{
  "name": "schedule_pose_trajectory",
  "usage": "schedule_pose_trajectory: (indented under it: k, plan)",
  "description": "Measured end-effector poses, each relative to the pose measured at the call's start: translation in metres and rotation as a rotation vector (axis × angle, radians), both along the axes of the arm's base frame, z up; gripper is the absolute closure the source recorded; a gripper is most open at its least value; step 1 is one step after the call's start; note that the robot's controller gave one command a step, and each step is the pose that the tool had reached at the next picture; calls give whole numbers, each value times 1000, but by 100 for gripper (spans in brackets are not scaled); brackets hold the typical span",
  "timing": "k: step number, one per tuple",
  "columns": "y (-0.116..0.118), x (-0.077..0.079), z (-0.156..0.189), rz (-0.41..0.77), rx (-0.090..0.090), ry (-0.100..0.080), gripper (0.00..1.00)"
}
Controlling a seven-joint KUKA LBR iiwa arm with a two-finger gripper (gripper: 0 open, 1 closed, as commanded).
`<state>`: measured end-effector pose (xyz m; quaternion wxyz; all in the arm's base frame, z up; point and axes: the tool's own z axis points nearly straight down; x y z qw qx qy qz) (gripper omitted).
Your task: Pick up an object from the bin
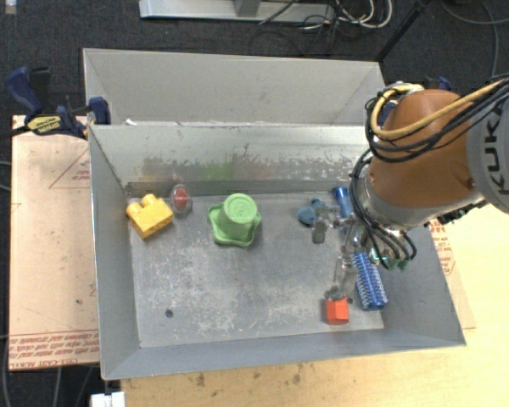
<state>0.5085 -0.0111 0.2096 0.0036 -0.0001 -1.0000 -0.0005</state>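
Nearest me, by the front wall of the bin (280, 350), sits a small red block (337, 311). The gripper (341, 288) hangs right over it, low and close to its top; I cannot tell whether it is apart or together. A blue brush (371, 281) lies just beside it. Farther back stand a green cup (235, 220) and a yellow block (149, 215). This looks like the approach step. Next, I'd judge, it must straddle the red block clear of the brush, then close.
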Motion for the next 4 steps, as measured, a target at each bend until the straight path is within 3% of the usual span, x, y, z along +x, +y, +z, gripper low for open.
schedule_pose_trajectory:
  k: [1, 2, 3, 4]
  plan:
    - [-91, -13, -87, 410, 1, -3, 0]
    - [-119, 27, -142, 760, 14, -4, 0]
    - [-122, 27, -141, 765, 8, -6, 100]
    - [-135, 57, 31, 783, -3, -16, 100]
